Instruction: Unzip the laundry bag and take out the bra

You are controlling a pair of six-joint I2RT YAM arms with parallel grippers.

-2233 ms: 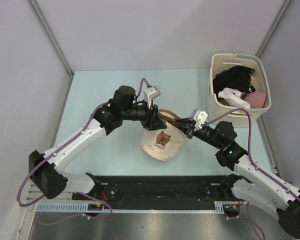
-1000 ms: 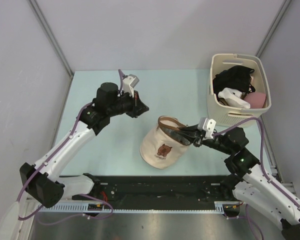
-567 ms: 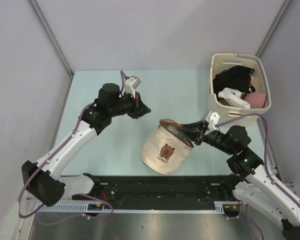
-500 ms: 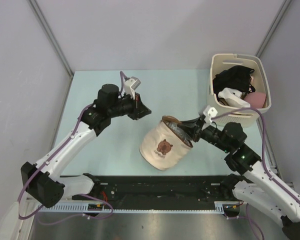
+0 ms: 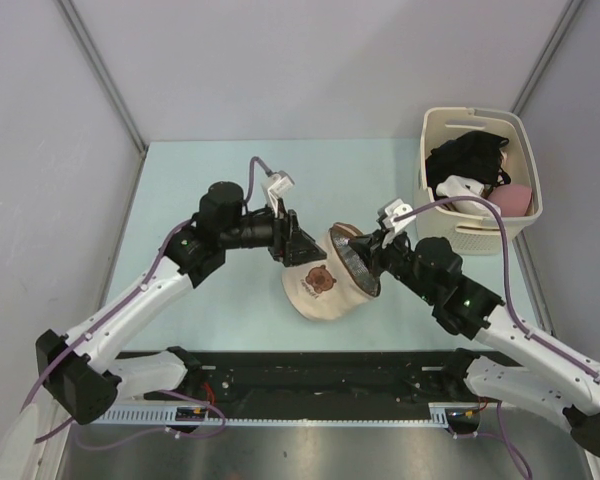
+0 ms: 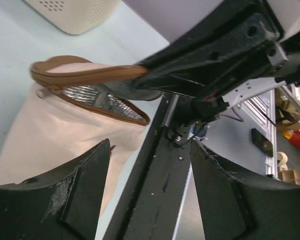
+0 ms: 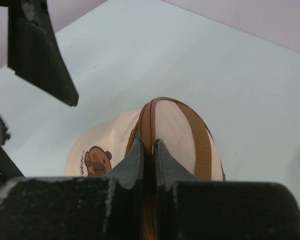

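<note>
Laundry bag (image 5: pixel 330 300) sits mid-table (image 5: pixel 200 170), btwn the two arms. It's tipped so the mouth faces up-right toward the right arm, and the bear motif (image 5: pixel 318 283) faces the top cam.

R side: right gripper (image 5: pixel 366 246) is clamped on the brown rim trim (image 7: pixel 147 122). Wrist view shows both fingers pinched tight on the band, no gap.

L side: left gripper (image 5: pixel 298 250) is just beside the bag's upper-left edge, jaws spread wide w/ nothing btwn them. Its wrist view looks past the fingers at the bag, no contact visible.

Status, my read: unzip looks at least partly done. Left wrist view shows the lid flap (image 6: pixel 85 75) lifted off the body, w/ silver lining (image 6: pixel 87 97) exposed in the gap. Can't tell how far round the zip is open or where the puller is.

Bra isn't visible in any view. Presumably it's inside, but only the silver lining shows in the wide-open mouth. Basket (image 5: pixel 430 205) at far right holds dark, white and pink items, well apart from the bag; can't ID them.

Left to do:
- keep the mouth open, prob. w/ R holding the flap
- get the L claw into the gap
- grab the bra and pull it out

Approx halfway at best, extraction not started.
</note>
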